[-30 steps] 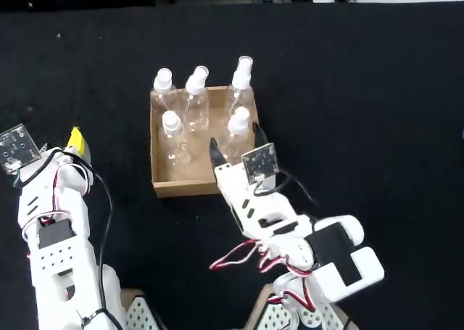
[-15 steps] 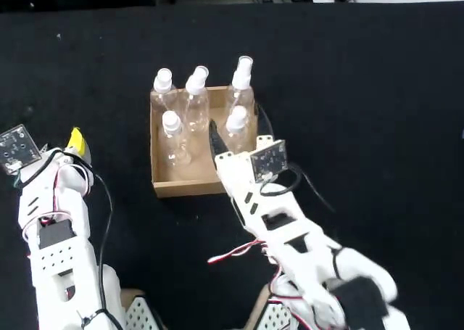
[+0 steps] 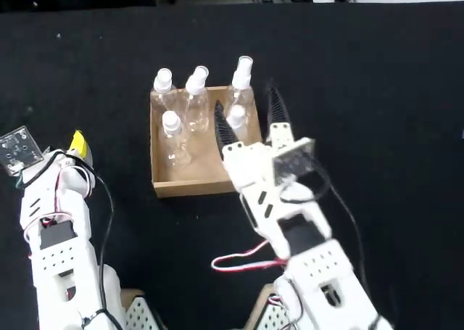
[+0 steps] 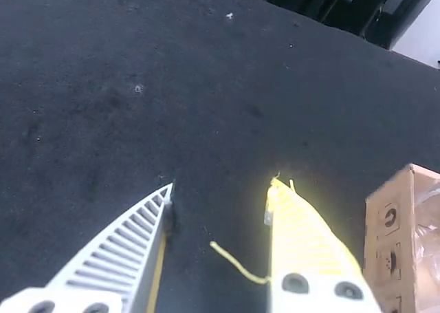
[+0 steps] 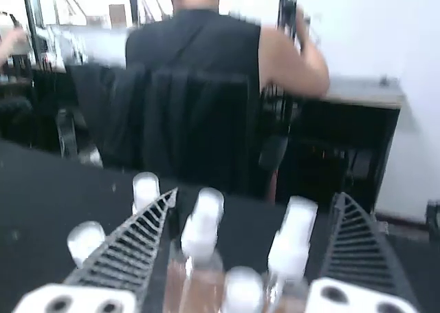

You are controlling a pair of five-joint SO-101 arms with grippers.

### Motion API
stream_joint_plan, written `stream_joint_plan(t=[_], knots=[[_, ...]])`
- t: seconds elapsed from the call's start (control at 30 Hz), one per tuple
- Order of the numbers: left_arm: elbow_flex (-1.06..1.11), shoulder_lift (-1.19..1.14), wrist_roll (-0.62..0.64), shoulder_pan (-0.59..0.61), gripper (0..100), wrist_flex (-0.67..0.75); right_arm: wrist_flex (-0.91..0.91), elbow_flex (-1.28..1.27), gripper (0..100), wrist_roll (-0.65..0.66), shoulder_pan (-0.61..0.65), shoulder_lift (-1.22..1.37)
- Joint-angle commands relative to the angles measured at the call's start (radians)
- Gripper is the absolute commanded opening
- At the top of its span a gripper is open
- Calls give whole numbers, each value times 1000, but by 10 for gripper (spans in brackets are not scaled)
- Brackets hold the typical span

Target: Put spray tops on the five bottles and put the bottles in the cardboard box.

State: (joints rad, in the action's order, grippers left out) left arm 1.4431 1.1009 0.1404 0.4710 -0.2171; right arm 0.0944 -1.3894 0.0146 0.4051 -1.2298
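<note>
I see all five clear plastic bottles with white spray tops [image 3: 187,101] standing upright inside the brown cardboard box [image 3: 187,187] on the black desk [image 3: 377,83]. My right claw [image 3: 243,95] is spread wide, its fingers straddling the bottle in the box's near right corner [image 3: 237,117] without gripping it. My left claw [image 4: 222,184] hangs open over the desk, well apart from the box, holding nothing.

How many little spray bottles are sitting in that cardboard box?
5, all standing in the cardboard box: far-left bottle, far-middle bottle, far-right bottle along the back; near-left bottle and near-right bottle in front.
</note>
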Motion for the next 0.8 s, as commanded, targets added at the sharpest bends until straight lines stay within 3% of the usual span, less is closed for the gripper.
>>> stream_joint_plan(t=[0.0,0.1,0.3,0.37,0.5,0.77], knots=[[13,25,5,-42,191,23,-221,136,283,-11,-54,-163],[16,25,5,-42,191,23,-321,148,283,-11,-133,-170],[19,15,3,-39,191,23,-528,153,282,-11,-485,-234],[33,25,3,-44,191,23,-609,143,282,-12,-549,-263],[36,25,3,-45,191,23,-721,110,282,-11,-560,-305],[42,25,3,-45,191,23,-724,-64,282,-11,-554,-479]])
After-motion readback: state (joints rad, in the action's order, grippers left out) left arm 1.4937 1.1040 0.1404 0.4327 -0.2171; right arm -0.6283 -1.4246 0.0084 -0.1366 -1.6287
